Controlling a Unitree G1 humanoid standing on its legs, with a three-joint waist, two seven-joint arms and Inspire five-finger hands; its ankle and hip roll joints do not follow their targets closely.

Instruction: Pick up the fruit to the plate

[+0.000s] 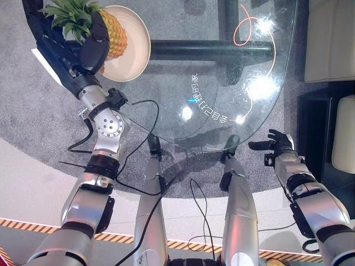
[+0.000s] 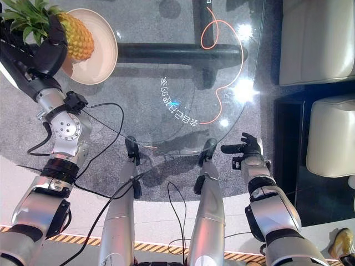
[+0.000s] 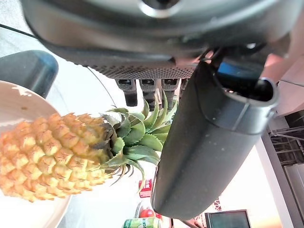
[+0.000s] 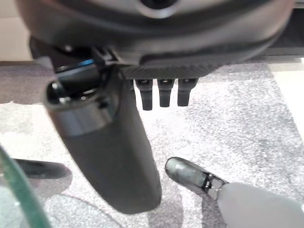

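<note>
A yellow pineapple [image 1: 115,34] with a green crown lies on its side on the cream plate [image 1: 137,55], at the far left of the glass table. My left hand [image 1: 66,55] is at the plate's left side. Its thumb [image 3: 209,142] stands beside the crown and its straight fingers [image 3: 142,90] are on the other side of the leaves. In the left wrist view a gap shows between the thumb and the fruit [image 3: 52,156]. My right hand [image 2: 249,147] hangs open off the table's near right edge, above the carpet, holding nothing.
The round glass table [image 1: 222,83] has a dark bar-shaped base [image 1: 205,50] under it and a thin orange line printed on its right side. Cream seats [image 2: 316,39] and a dark low unit [image 2: 288,160] stand to the right. Grey carpet lies below.
</note>
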